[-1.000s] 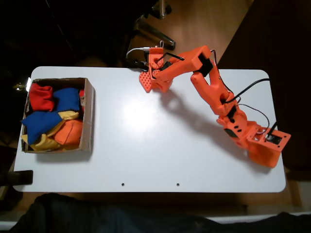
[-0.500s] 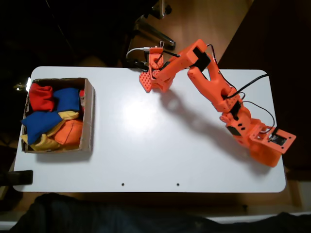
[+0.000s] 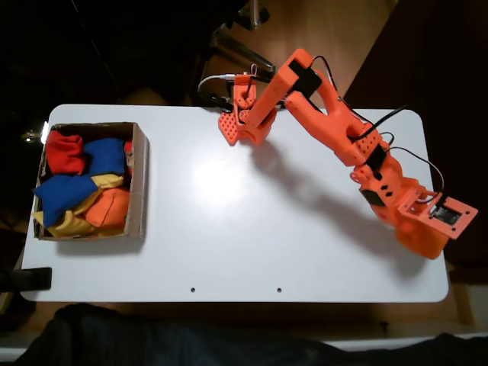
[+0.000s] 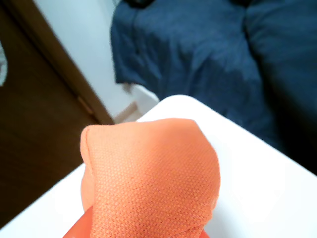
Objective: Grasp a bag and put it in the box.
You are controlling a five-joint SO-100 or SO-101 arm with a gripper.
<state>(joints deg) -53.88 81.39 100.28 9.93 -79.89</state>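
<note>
Step in hand: looked to me like the carry. The plump bright orange fabric bean bag (image 4: 151, 178) sat right against the wrist camera, bulging up from the bottom edge, so I'd judge it was clamped in the orange two-finger gripper (image 3: 229, 128) at the right end of the table.
Gripper state: closed on the bag as far as I could tell. In the fixed view the fingers and the bag were all the same orange, so the fingertips were hard to pick out.
Where the bag was: over the right end of the white tabletop (image 3: 229, 221), well apart from the shallow brown cardboard box (image 3: 140, 183) at the left end in the fixed view.
How to do it well: keep the squeeze steady since the bag is soft and could slump out, lift enough to clear the box's near wall, and swing left across the bare table.
Drop spot: the box already held red (image 3: 64, 151), blue (image 3: 70, 191) and yellow bags (image 3: 70, 224) plus something orange (image 3: 108, 207), so I'd aim over the middle and release low so it didn't roll off the pile.
Surface: smooth white rounded-corner table, glare patch mid-table, two small dark dots near the front edge.
Room: dark all round, a strip of wooden floor (image 3: 328, 38) beyond the table, dark blue cloth (image 4: 208, 54) past the edge in the wrist view.
</note>
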